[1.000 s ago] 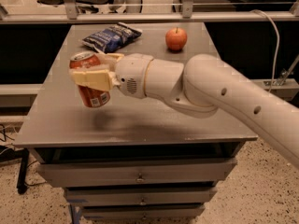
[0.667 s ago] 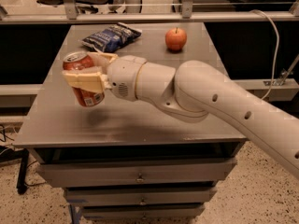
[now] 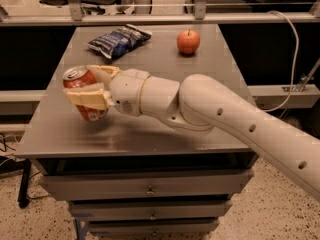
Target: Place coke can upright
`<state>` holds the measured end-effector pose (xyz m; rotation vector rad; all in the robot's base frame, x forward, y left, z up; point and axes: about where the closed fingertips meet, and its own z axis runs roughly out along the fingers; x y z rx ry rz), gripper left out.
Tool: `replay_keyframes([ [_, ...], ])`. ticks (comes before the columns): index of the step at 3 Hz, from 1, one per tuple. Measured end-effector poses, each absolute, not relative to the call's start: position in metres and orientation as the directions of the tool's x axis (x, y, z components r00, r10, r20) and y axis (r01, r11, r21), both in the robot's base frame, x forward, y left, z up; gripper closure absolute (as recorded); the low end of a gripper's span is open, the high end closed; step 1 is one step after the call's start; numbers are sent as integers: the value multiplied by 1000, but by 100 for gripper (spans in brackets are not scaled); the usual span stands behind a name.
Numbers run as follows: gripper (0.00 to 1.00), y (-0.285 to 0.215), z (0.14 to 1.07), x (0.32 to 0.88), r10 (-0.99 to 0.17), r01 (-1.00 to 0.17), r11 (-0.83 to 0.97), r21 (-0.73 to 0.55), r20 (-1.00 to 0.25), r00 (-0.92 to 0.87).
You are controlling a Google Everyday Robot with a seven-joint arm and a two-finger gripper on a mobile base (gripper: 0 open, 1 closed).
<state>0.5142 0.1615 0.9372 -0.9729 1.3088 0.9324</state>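
Compared with the earlier frames, the coke can [image 3: 86, 95] and the gripper [image 3: 80, 84] now sit lower and slightly further left, closer to the left front part of the worktop [image 3: 150, 138].

The can is off vertical: its silver pull-tab end leans up and to the left, and its base points down and to the right. Whether the base touches the worktop cannot be told. The fingers [image 3: 89, 98] are closed on the can body, with one cream pad across the near side and the other behind the far side.

The arm [image 3: 240, 124] enters from the lower right corner and rises leftward across the front half of the worktop. It runs through a thick rounded joint to a cylindrical wrist [image 3: 131, 91] just right of the can. The wrist lies nearly level, so the fingers point left.

A red apple [image 3: 188, 41] stands at the far right of the worktop, well apart from the can. A blue snack bag [image 3: 119, 39] lies at the far left. Grey drawers [image 3: 150, 186] sit under the worktop.
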Motion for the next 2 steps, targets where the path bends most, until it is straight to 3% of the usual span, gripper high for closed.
replay_keyframes([
  [2,100,157,909,511,21,-955,295,-19,-999,27],
])
